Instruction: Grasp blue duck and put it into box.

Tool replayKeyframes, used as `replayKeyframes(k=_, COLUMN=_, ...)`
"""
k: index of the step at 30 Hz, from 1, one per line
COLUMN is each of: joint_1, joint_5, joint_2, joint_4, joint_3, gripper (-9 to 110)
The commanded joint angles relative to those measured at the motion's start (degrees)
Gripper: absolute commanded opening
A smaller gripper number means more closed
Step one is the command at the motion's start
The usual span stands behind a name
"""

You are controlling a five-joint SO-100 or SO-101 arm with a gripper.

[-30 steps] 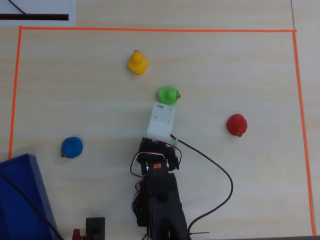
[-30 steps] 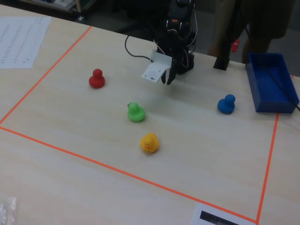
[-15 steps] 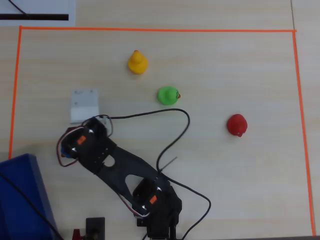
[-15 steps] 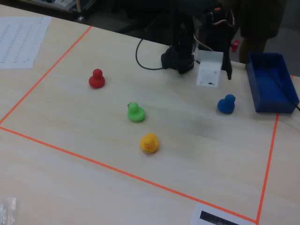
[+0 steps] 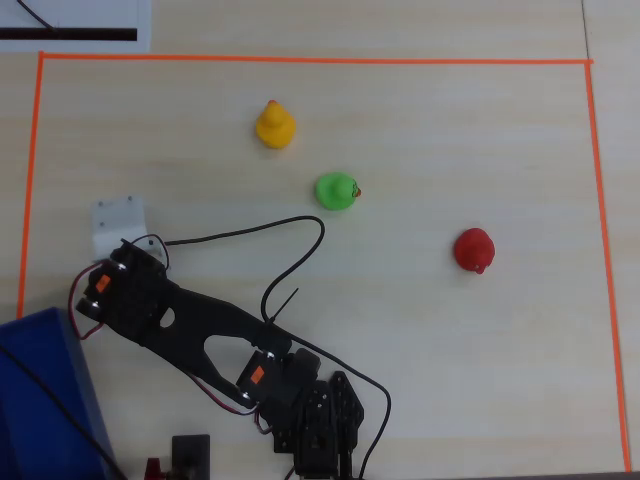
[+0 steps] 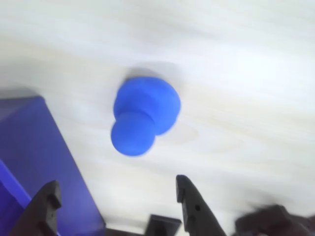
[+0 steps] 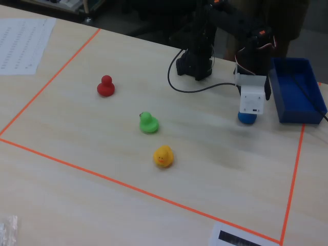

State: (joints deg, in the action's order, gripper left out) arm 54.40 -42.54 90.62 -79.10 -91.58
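I have the blue duck (image 6: 145,116) on the bare table (image 7: 215,148), just beside the box (image 7: 297,96); in the fixed view only its lower edge peeks out beneath the white gripper head, at about 9 o'clock from the box. In the wrist view it sits at 12 o'clock from the gripper (image 6: 118,194), whose dark fingers (image 6: 189,196) stand wide apart and empty, clear of the toy.

Handling, as I judge it: small, hollow-looking, light; smooth rounded skin that may slip or squirt out under a pinch. Probably soft rubber or vinyl, not fragile. I would take it across the wider body rather than the smaller head, low down, jaws squared to its flanks. Beak not visible from here, so I cannot tell its heading.

Others well apart: green duck (image 5: 336,191), yellow duck (image 5: 275,126), red duck (image 5: 474,249), all inside the orange tape border (image 5: 310,60).

Writing: a printed sheet (image 7: 20,43) at the far corner and a dark-barred label (image 7: 246,238) at the near edge, neither legible. No brand marks readable
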Motion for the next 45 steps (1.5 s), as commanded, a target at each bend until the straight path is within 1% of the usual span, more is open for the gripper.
replayKeyframes(k=1, joint_1=1.67, joint_5=1.58, joint_2=0.26, joint_4=3.34, joint_3=-0.97, gripper=32)
replayKeyframes(k=18, joint_1=0.62, joint_5=3.43, joint_2=-1.05, joint_4=14.94, joint_3=-12.22, gripper=30)
replayKeyframes(k=20, joint_1=0.7, joint_5=3.69, joint_2=-1.32, joint_4=15.64, joint_3=-12.57, gripper=26)
replayKeyframes(k=21, joint_1=0.62, joint_5=3.87, joint_2=-1.67, joint_4=15.82, joint_3=-12.57, gripper=22)
replayKeyframes(k=24, joint_1=0.26, joint_5=5.27, joint_2=-2.55, joint_4=17.14, joint_3=-12.57, gripper=0)
replayKeyframes(k=29, joint_1=-0.18, joint_5=5.27, joint_2=-2.46, joint_4=17.05, joint_3=-12.74, gripper=0)
replayKeyframes(k=33, joint_1=-2.2, joint_5=5.01, joint_2=-0.18, joint_4=13.54, joint_3=-10.37, gripper=0)
replayKeyframes(k=36, joint_1=-4.31, joint_5=4.92, joint_2=3.6, joint_4=6.94, joint_3=-4.04, gripper=0)
replayKeyframes(k=39, joint_1=-5.19, joint_5=6.06, joint_2=5.1, joint_4=-4.13, joint_3=9.58, gripper=0)
replayKeyframes(k=42, joint_1=-3.78, joint_5=7.73, joint_2=1.85, joint_4=-15.38, joint_3=25.93, gripper=0)
replayKeyframes(k=45, joint_1=-0.62, joint_5=8.44, joint_2=-0.35, joint_4=-21.01, joint_3=34.01, gripper=0)
